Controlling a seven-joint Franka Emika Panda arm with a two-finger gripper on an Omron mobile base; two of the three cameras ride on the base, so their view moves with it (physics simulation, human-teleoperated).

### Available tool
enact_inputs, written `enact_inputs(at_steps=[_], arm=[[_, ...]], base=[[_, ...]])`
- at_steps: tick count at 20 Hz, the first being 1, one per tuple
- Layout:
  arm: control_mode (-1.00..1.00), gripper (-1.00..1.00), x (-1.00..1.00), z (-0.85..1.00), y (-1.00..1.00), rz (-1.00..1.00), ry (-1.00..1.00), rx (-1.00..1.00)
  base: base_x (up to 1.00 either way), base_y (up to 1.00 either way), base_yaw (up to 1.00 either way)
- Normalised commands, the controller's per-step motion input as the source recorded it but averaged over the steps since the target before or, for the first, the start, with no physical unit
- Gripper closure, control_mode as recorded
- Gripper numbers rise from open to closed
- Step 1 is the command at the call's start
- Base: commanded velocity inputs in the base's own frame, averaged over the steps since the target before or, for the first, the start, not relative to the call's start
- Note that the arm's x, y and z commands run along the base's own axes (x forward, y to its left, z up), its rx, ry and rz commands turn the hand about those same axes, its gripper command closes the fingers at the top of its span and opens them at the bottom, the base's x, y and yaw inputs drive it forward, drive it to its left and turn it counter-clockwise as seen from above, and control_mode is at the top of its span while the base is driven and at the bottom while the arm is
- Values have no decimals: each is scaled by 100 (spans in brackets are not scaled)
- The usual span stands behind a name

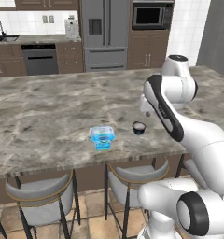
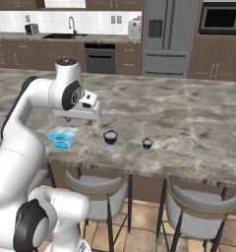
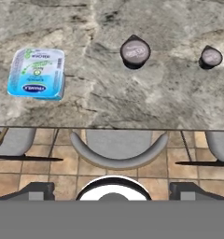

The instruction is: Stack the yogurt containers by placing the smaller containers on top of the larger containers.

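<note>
hovering high with jaws spread wide and empty, the gripper [image 3: 112, 186] should move right and down to the tiny cup [image 3: 135, 52] and close around its sides. the blue tub [image 3: 37, 73] sits left near the edge, the tiny cup [image 3: 210, 57] far right. the right base view shows all 3; the left hides the tiny one.

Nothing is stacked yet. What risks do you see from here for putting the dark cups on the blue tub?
1. The tub sits near the counter's front edge above the stools; a push might knock it off.
2. The tiny cup is much smaller than the other cup, so the open gripper may close on it badly or tip it.
3. The tub's lid looks flat and wider than either cup, but the two may not both fit.
</note>
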Motion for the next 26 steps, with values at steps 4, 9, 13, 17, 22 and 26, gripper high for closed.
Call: enact_inputs(at_steps=[4,9,13,17,22,26], arm=[[-100,-100,0,-10,-22,0,0,0],[-100,-100,0,-15,-17,0,0,0],[-100,-100,2,-16,-9,0,-1,-4],[-100,-100,5,-18,-6,0,-1,-5],[-100,-100,5,-24,-7,1,-2,-3],[-100,-100,5,-26,-2,2,-7,0]], base=[[0,0,0],[0,0,0],[0,0,0],[0,0,0],[0,0,0],[0,0,0]])
